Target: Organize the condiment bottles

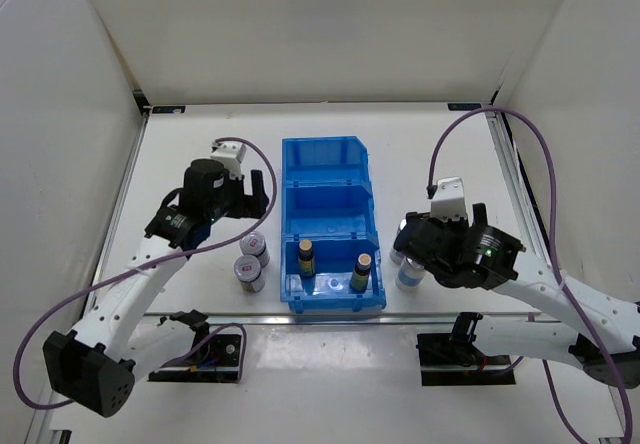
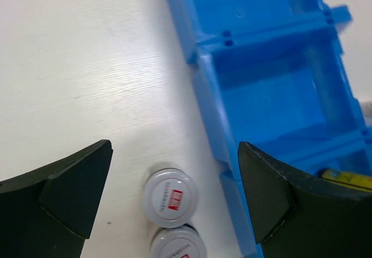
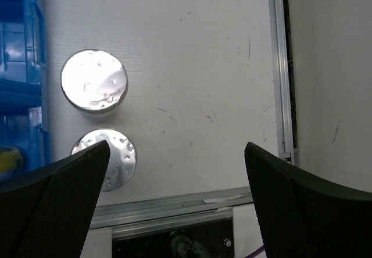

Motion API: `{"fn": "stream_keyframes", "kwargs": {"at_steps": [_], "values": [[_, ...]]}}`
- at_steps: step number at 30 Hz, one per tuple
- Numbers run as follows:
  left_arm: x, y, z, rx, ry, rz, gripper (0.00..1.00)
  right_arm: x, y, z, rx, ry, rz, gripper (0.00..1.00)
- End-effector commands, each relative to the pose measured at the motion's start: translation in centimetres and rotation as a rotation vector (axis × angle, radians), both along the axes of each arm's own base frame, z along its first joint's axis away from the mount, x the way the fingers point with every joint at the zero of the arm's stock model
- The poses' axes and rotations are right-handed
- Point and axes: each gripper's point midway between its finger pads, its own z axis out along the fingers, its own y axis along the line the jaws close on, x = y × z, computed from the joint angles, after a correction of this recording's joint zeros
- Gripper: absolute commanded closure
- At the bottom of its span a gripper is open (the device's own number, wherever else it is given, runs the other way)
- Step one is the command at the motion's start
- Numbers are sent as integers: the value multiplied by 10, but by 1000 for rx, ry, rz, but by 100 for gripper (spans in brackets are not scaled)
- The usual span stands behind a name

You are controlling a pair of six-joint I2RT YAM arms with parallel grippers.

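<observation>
Both my grippers hung wide open, holding nothing. Below my left gripper, two red-labelled jars stood close together on the worktop, just left of the blue bin. Beside my right gripper, two silver-lidded jars stood near each other at the bin's other side. Both amber bottles stood upright in its nearest compartment.

White panel walls box in a white tabletop on three sides, aluminium rails running along its edges, everything evenly and brightly lit.
</observation>
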Motion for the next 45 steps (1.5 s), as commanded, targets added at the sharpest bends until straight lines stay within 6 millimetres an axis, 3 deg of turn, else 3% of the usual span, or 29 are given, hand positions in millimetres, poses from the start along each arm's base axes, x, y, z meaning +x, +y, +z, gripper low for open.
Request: {"fn": "stream_keyframes", "kwargs": {"at_steps": [1,4,6,11,15,19,30,34,37,40,45], "values": [[8,22,37,-26,-121,98,0,-3,6,9,115,-3,-14,0],[3,46,47,-17,-179,206,0,-8,8,-2,123,38,-11,0],[-1,56,48,-12,-190,255,0,-8,22,-8,166,57,13,0],[-9,73,32,34,-139,339,0,-7,33,-36,160,141,-28,0],[-7,78,32,53,-128,373,0,-9,42,-65,241,250,-37,0],[-7,78,32,53,-128,373,0,-5,49,-68,330,252,-3,0],[-7,80,32,49,-129,386,0,-10,57,-96,318,333,-11,1],[-6,79,30,54,-121,385,0,-7,46,-96,301,307,-63,13],[-6,79,30,54,-121,385,0,-9,39,-92,301,298,-99,37],[-7,81,28,63,-115,392,0,-12,35,-71,329,278,-92,73],[-7,81,28,63,-115,393,0,-20,38,-37,428,250,-45,100]]}}
